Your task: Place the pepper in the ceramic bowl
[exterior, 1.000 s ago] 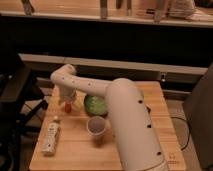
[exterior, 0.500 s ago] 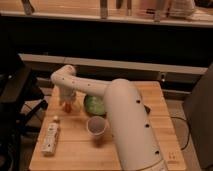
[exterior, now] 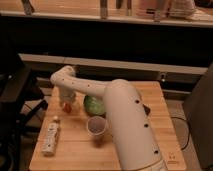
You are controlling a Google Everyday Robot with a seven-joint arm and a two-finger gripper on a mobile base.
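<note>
Reaching low over the wooden table [exterior: 155, 135], the gripper [exterior: 67, 101] hangs right at the tabletop, and the pepper [exterior: 70, 106] sits directly beneath it, a small orange-red glow showing around the tip. Whether the pincer is wide, narrow or clamped on the pepper I cannot tell; the wrist hides that.

Just beside the pincer, to its right as the camera sees it, stands the ceramic bowl [exterior: 94, 105], green and glossy and partly hidden behind the arm's thick white forearm. Nothing orange shows inside the part of it that is visible. Nearer the camera than the pincer and a little to the right is a small white cup [exterior: 96, 126]. Nearer again and slightly to the left lies a long white bottle [exterior: 50, 138]. Well off to the right, beyond the forearm, a dark object [exterior: 146, 108] peeks out.

So the score, as I read it: the approach is made and the pincer is on its target, but the pepper is at table level, not in the bowl. What is left is a secure hold, a lift clear of the rim, a short carry to the right, and the release — most of the job, by my judgement.
</note>
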